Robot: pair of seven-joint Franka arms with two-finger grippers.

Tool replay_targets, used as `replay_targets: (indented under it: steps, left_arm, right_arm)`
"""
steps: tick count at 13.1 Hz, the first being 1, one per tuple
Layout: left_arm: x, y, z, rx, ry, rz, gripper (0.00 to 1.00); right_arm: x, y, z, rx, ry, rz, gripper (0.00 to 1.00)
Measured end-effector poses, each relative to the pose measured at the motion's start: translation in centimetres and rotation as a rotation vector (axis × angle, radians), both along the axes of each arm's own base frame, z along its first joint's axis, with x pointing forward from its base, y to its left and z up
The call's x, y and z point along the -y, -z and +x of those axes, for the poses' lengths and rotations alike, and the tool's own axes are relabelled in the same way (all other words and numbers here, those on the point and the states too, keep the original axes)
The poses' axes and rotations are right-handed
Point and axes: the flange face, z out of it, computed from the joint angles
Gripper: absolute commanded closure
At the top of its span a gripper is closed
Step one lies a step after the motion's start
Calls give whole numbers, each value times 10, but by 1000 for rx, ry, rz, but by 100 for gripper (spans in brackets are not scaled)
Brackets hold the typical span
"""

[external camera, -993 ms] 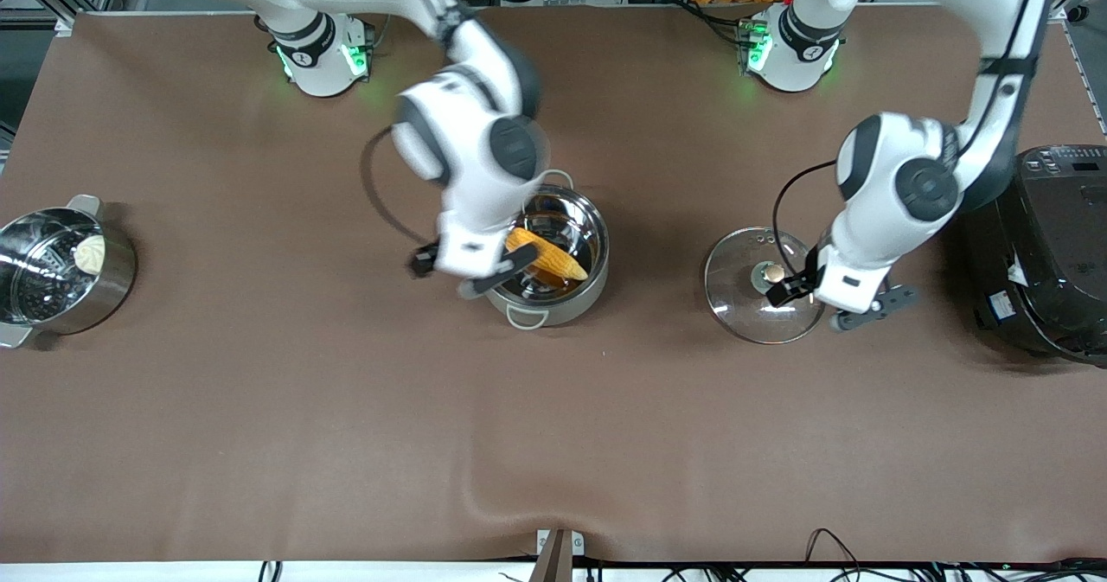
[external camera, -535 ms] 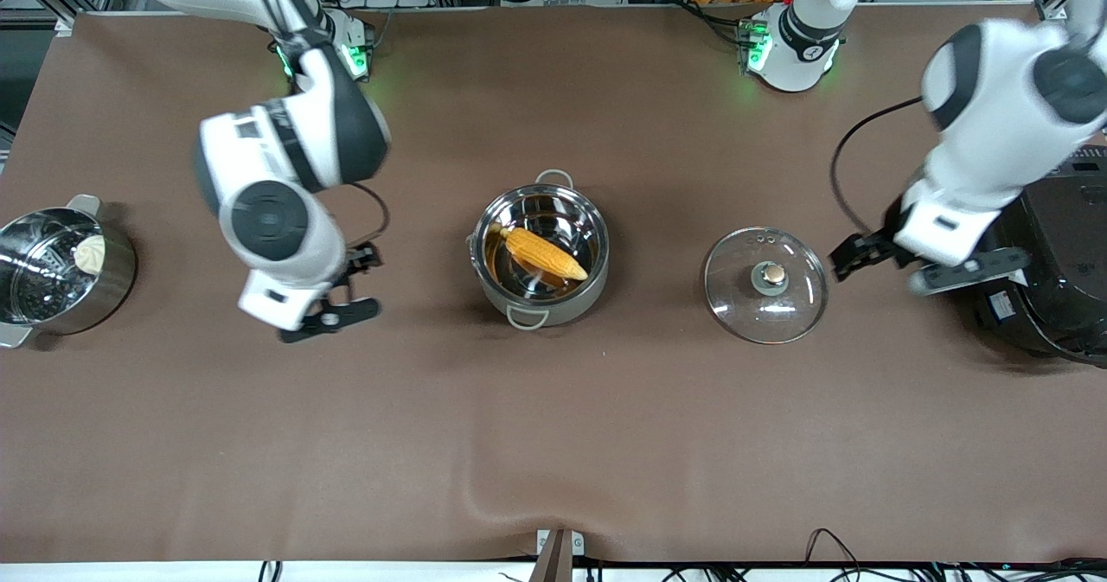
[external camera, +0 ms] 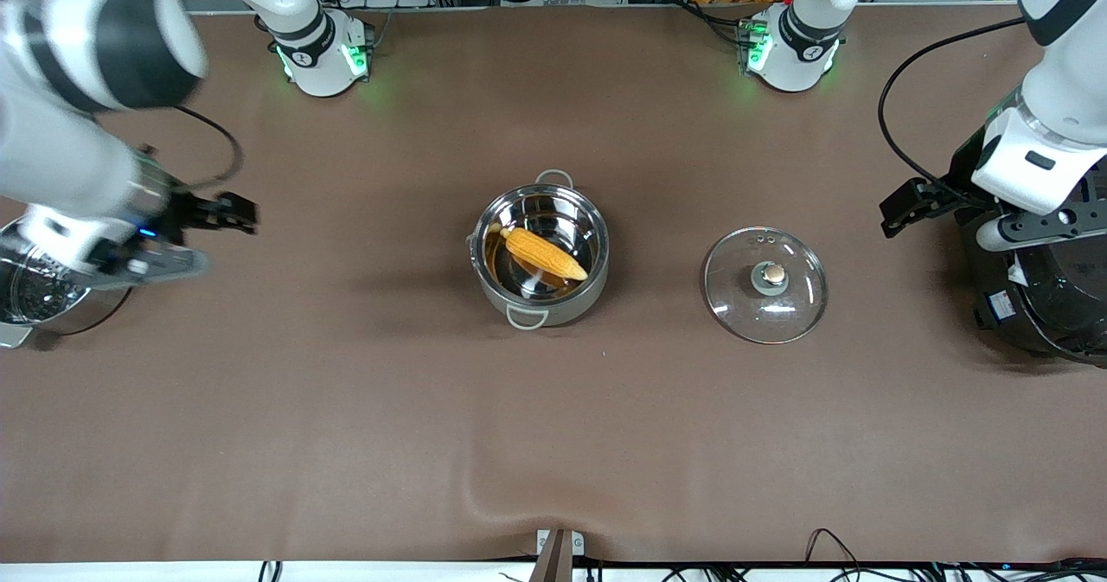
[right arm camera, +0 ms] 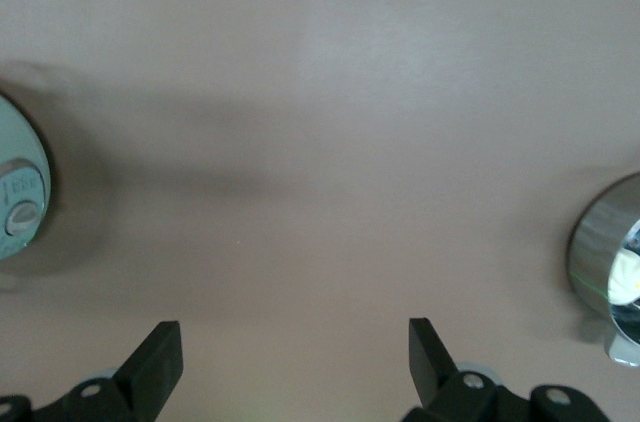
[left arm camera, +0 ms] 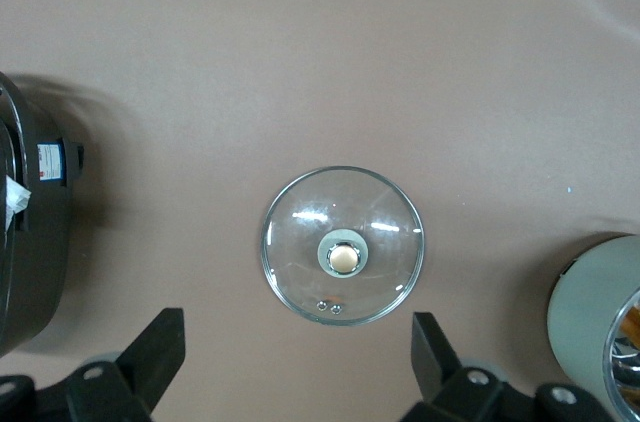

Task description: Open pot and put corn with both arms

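The steel pot [external camera: 564, 309] stands open at the table's middle, and the yellow-orange corn [external camera: 545, 253] lies slanted inside it. Its glass lid [external camera: 735, 305] with the copper knob [external camera: 774, 273] lies flat on the table beside the pot, toward the left arm's end. My left gripper [external camera: 969, 217] is open and empty, up in the air between the lid and the rice cooker. The left wrist view shows the lid [left arm camera: 300, 212] under my open left gripper [left arm camera: 297, 362], and the pot's wall [left arm camera: 585, 312]. My right gripper [external camera: 195, 238] is open and empty, up beside the steamer pot; the right wrist view shows it [right arm camera: 295, 362] over bare table.
The big black rice cooker [external camera: 1046, 297] stands at the left arm's end of the table, and it also shows in the left wrist view [left arm camera: 30, 242]. The steel steamer pot [external camera: 26, 292] with a white bun [right arm camera: 625, 282] stands at the right arm's end. A brown mat covers the table.
Both arms have drawn away and up. The right gripper left the corn in the pot and moved toward the steamer pot. The left gripper left the lid and moved toward the rice cooker.
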Motion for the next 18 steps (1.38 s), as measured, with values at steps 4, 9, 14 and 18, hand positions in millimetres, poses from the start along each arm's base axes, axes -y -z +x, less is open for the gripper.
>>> replay_targets:
  steps: [4,9,14,18]
  left_arm:
    - [-11,-2,0,-12,84,9,0]
    - [-12,-9,-5,-43,139,14,0]
    - [-14,-23,-9,-60,137,15,0]
    - [-15,-25,-11,-75,136,16,0]
  right_arm:
    - [48,-31,-18,29,90,21,0]
    - [65,-56,-32,66,240,45,0]
    - [67,-56,-33,68,241,45,0]
    - [74,-55,-33,66,240,46,0]
